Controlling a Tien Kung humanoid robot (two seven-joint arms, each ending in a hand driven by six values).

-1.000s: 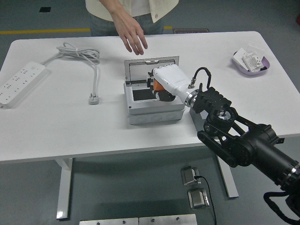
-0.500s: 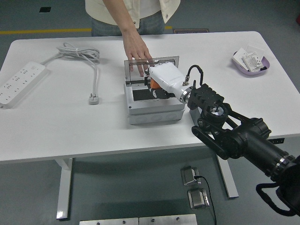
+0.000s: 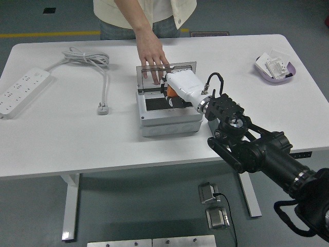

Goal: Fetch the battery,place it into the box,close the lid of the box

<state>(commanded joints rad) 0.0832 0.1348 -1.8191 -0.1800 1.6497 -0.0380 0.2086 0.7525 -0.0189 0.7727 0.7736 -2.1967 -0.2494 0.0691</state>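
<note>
Orange battery point(image 3: 171, 93) over open grey box point(image 3: 167, 116).

White table point(image 3: 61, 139), bearing a grey box point(image 3: 167, 119) at centre. To the left, a white power strip point(image 3: 20, 90) with coiled cable and plug point(image 3: 103, 108). At far right, a purple tray point(image 3: 275, 69).

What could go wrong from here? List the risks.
1. The person's hand rests on the open lid right beside the right hand; closing the lid now could pinch or strike it.
2. The right hand holds the orange battery over the box, partly hidden; released off-centre, it might catch the rim and stop the lid from shutting.
</note>
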